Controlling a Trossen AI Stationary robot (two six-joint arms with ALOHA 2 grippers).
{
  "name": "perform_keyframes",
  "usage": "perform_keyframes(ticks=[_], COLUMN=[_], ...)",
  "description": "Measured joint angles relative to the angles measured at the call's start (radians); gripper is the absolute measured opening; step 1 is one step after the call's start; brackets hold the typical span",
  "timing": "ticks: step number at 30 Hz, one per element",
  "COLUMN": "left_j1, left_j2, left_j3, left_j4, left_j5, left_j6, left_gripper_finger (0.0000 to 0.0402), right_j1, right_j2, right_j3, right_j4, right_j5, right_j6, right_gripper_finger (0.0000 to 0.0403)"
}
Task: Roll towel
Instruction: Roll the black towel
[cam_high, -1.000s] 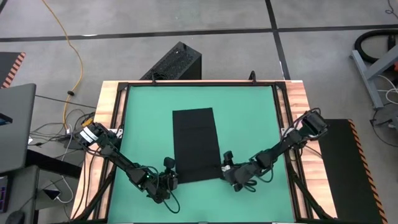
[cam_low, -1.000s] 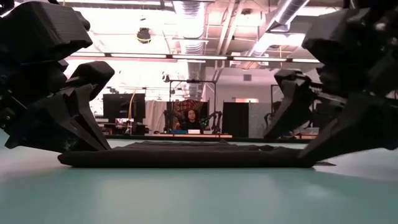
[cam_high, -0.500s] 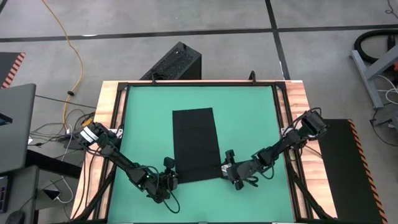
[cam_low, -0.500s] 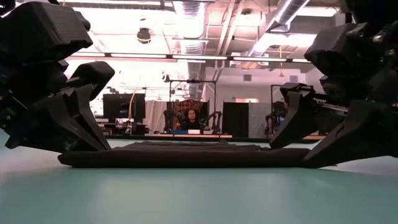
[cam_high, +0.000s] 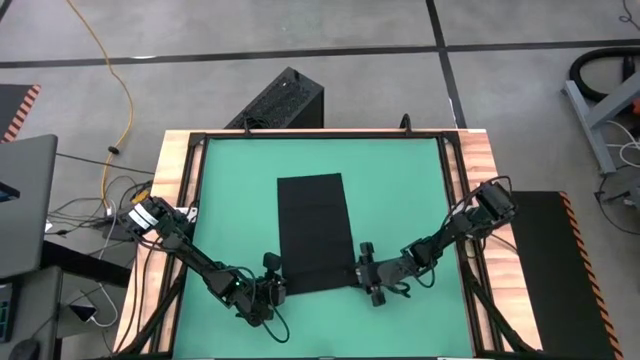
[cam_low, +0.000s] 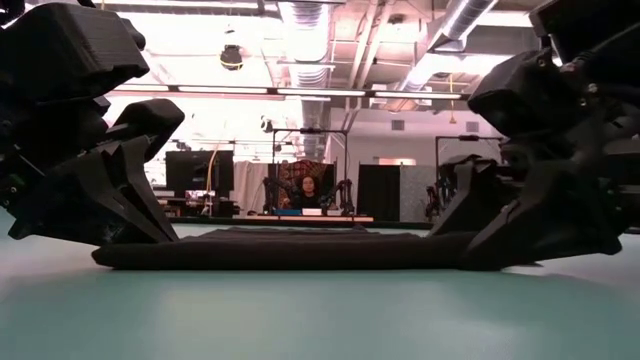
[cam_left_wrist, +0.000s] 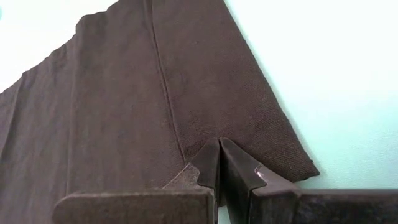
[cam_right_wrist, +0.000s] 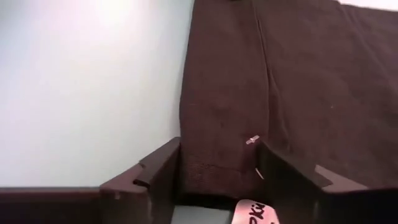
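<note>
1. Lying flat on the green table (cam_high: 230, 200), the black towel (cam_high: 314, 232) stretches lengthwise from mid-table toward the front edge.
2. Left gripper (cam_high: 271, 277) pinches the towel's front-left corner, fingers (cam_left_wrist: 219, 163) pressed together.
3. Right gripper (cam_high: 366, 270) straddles the front-right corner, jaws spread beside a white tag (cam_right_wrist: 256, 210).

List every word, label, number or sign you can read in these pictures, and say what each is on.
White tag at the towel's corner, between the right gripper's fingers: dark print, cut off and blurred, roughly "PKi".
Monitors in the room behind the table, low view: too small to read.
No other text shows.
</note>
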Motion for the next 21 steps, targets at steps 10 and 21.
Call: perform_keyframes(ticks=[10, 21], left_j1=[-0.009, -0.022], left_j2=[-0.032, -0.143], left_j3=[-0.003, -0.009], left_j4=[0.003, -0.037], left_j5=[-0.006, -0.071], left_j6=[0.010, 0.077], left_gripper_finger=[0.0000, 0.0000], right_j1=[-0.005, -0.011], right_j2=[0.002, 0.001], right_j3=[0.000, -0.002], right_j4=[-0.010, 0.039], right_j5=[0.031, -0.015], right_j6=[0.141, 0.290], right_gripper_finger=[0.0068, 0.0023])
